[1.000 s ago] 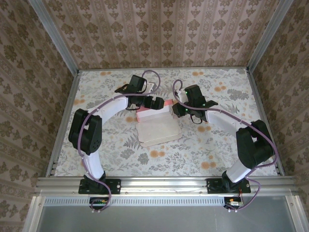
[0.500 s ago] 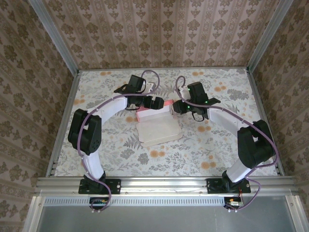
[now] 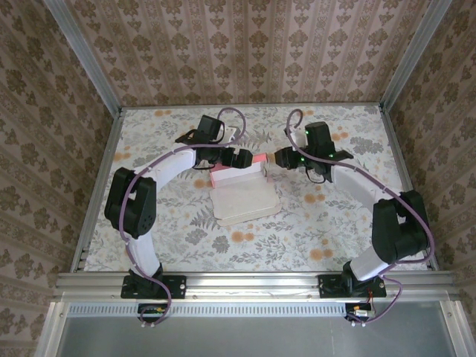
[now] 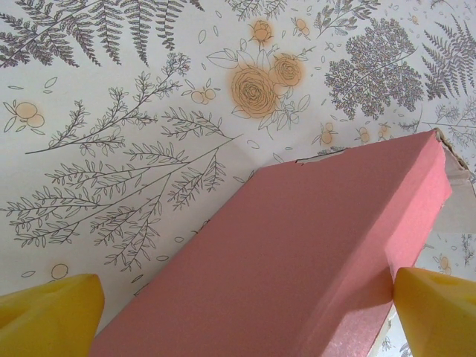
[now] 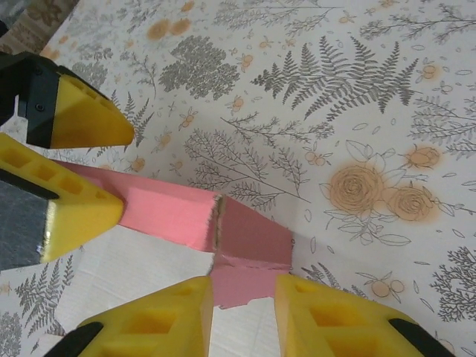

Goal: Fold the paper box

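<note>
pink wall [image 4: 282, 245] of the paper box [image 3: 245, 201] runs crosswise inside my wide-open left gripper [image 3: 242, 158], my slightly parted, empty right gripper [image 5: 244, 288] just off its right end.

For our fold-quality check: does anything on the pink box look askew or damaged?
Yes: the paper box has a gap at one corner, where the end flap stands apart from the long wall; that edge looks ragged.

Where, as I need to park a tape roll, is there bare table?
Bare table runs between the paper box and the arm bases, and along the back wall beyond it. Crowded: the middle, where the left gripper straddles the box's raised pink wall and the right gripper sits just beside it.
</note>
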Controlling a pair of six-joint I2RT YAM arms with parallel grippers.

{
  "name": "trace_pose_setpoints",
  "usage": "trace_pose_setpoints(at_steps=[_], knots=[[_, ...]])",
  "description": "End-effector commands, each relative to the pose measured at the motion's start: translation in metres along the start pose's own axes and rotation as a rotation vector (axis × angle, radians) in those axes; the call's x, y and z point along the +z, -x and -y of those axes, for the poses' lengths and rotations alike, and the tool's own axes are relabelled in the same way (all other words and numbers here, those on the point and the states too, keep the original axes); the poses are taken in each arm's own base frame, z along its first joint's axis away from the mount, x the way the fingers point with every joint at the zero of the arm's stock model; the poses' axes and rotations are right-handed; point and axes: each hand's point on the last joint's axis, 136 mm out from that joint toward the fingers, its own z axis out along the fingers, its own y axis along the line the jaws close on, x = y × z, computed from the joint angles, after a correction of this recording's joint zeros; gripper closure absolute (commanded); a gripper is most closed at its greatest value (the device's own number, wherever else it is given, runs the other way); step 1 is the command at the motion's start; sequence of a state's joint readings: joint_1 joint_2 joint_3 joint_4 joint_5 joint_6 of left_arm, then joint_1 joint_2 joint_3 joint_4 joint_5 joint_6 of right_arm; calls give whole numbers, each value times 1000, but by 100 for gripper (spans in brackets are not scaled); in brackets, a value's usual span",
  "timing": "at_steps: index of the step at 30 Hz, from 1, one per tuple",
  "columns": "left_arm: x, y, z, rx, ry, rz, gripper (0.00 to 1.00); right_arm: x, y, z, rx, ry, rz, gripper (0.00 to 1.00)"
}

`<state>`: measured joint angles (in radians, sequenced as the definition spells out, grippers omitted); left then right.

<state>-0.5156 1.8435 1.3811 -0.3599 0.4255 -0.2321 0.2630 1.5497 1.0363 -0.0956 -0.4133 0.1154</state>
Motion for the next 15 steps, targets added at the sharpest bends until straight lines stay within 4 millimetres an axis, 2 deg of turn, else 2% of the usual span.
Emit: trace_pose_setpoints(at_steps=[1,7,15], knots=[[-3,-3,-1,-9,-6,-17,0,4,-6,-2,0,59,35,67],[-3,2,1,-13,-21,-16,0,26,-22,7,-26,81,42,59],[-6,9,2,-22,-44,-15,0,46,-31,14,-62,88,30,58]])
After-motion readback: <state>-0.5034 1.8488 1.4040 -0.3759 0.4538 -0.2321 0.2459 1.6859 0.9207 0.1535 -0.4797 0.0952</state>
